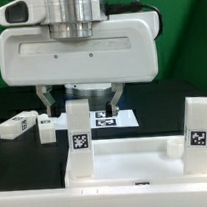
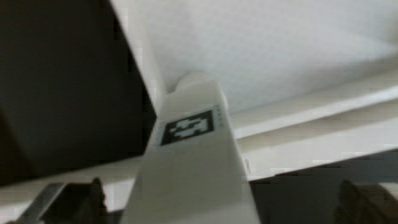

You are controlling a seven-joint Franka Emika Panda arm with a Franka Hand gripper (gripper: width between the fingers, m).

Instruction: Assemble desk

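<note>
Tabletop point(image 1: 126, 168) with two upright legs point(image 1: 80, 143) point(image 1: 199, 135) — gripper point(image 1: 83, 101) above, jaws apart

One tabletop point(image 1: 131, 162), four legs point(image 1: 80, 138), one marker board point(image 1: 108, 119).

Exterior view: bright, even light; robot body point(image 1: 80, 53) nearly overexposed across the upper frame, background green. Wrist view: dimmer, close leg point(image 2: 192, 160) blurred, out of focus

Upright leg point(image 1: 81, 143) obstructs space beneath the end effector point(image 1: 84, 107).
</note>
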